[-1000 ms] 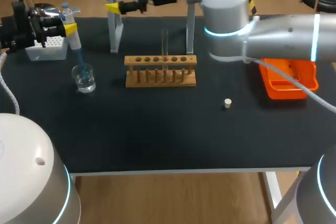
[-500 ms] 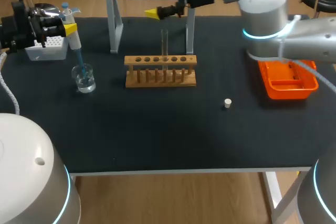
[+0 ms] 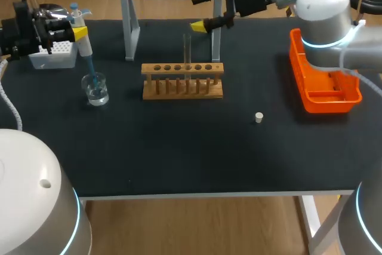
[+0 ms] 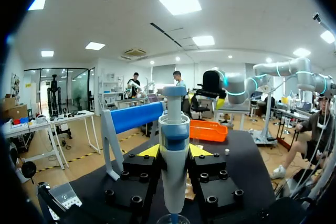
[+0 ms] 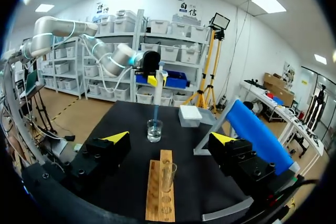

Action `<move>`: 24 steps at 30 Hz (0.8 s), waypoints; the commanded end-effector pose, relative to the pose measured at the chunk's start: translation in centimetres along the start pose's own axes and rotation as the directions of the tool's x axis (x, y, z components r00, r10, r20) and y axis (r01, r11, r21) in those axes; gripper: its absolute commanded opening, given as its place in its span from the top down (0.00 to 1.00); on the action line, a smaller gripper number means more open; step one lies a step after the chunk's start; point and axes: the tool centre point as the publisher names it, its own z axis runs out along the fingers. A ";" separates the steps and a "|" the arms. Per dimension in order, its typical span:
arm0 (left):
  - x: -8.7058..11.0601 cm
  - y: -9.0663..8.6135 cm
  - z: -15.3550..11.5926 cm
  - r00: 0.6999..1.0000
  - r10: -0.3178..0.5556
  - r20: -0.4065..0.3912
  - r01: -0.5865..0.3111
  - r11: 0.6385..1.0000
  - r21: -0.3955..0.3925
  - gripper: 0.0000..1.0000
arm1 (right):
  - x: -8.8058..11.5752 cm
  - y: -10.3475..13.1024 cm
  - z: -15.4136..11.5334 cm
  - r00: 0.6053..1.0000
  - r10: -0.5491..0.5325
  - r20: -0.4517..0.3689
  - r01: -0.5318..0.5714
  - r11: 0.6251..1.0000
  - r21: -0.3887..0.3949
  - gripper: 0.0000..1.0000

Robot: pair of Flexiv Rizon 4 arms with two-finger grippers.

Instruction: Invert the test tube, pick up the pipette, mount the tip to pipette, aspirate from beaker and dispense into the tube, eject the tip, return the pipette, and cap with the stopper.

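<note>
Pipette point(image 3: 82, 40) stands upright, its blue tip point(image 3: 90, 67) dipped into the beaker point(image 3: 95, 89) at the table's left side, so aspirating looks to be the step in hand. Next it must lift clear and cross to the test tube point(image 3: 187, 52), upright in the wooden rack point(image 3: 182, 80). The left gripper point(image 4: 174, 151) clamps the pipette's body from both sides. The right gripper point(image 3: 201, 11), spread wide and empty, hovers behind the rack.
</note>
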 end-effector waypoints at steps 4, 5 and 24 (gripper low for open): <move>0.0 -0.1 -0.1 1.000 0.000 0.000 0.000 1.000 -0.001 1.00 | -0.3 -2.0 0.8 1.000 0.002 -0.017 -0.002 1.000 0.015 0.00; 0.0 -0.1 -0.1 1.000 0.000 0.000 0.000 1.000 -0.001 1.00 | -0.3 -2.3 1.0 1.000 0.002 -0.019 -0.002 1.000 0.020 0.00; 0.0 -0.1 -0.1 1.000 0.000 0.000 0.000 1.000 -0.001 1.00 | -0.4 -7.6 3.5 0.999 0.011 -0.039 -0.007 0.995 0.098 0.00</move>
